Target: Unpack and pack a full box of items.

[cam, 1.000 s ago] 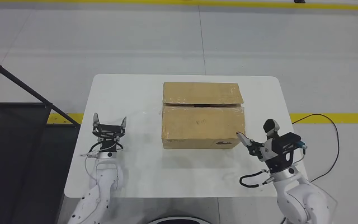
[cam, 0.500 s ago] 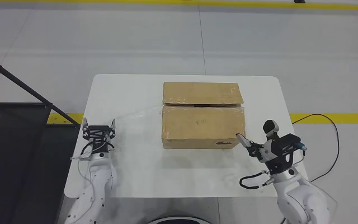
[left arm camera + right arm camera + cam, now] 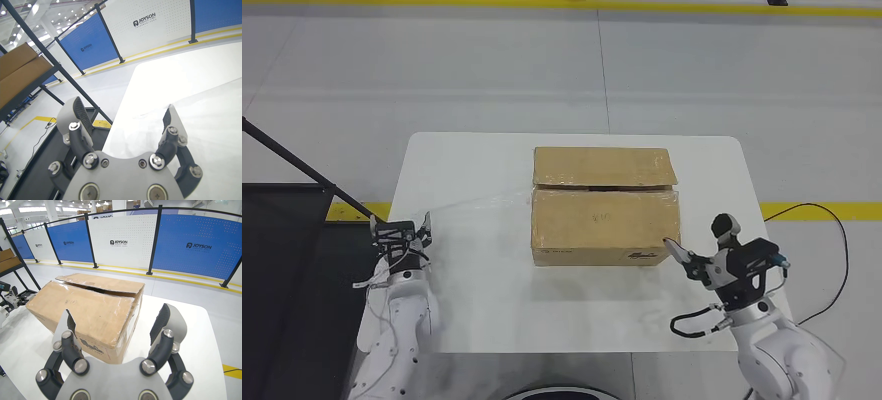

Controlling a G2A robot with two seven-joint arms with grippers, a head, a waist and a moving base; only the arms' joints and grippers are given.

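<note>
Box [image 3: 607, 228], handwritten scribble [image 3: 597, 214] on top

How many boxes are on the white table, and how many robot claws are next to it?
Brown cardboard box: 1
Silver robot claws with black pads, both open: 2, the left claw and the right claw
Total: 3
</note>
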